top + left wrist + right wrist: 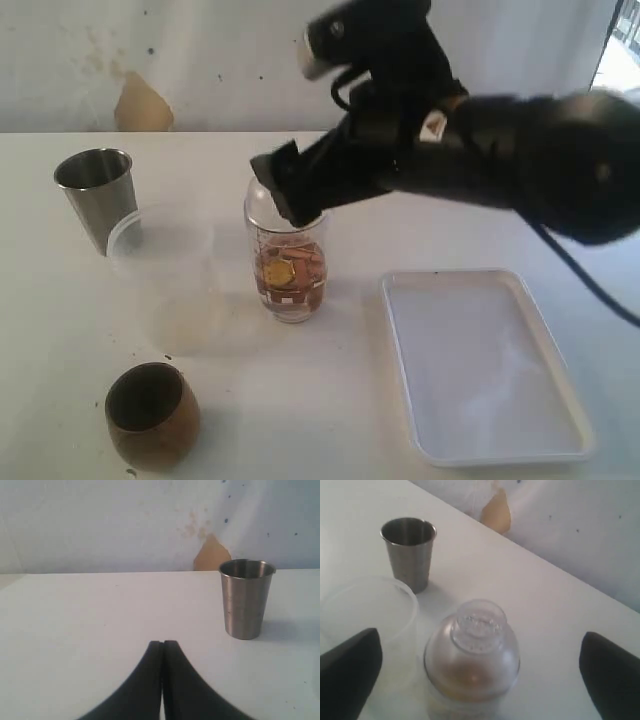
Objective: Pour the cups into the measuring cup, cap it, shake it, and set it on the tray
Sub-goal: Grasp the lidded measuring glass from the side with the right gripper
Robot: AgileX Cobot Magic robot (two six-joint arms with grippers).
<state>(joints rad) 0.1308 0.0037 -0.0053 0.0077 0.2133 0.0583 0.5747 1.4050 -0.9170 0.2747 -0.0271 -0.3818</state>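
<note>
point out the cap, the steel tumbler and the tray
cap (479, 625): right wrist view, on its ribbed knob
steel tumbler (246, 605): left wrist view, middle of its side wall
tray (480, 370): exterior view, on its bare floor

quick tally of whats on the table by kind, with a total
Drinking cups: 3 (tapered steel tumbler, frosted translucent plastic cup, rounded brown wooden cup)
Measuring cups: 1 (tall clear graduated plastic measuring cup)
Lids: 1 (clear plastic dome lid, sitting on the measuring cup)
Trays: 1 (shallow white rectangular plastic tray)
Total: 6

Cap (479, 635) on measuring cup (288, 278)
</note>
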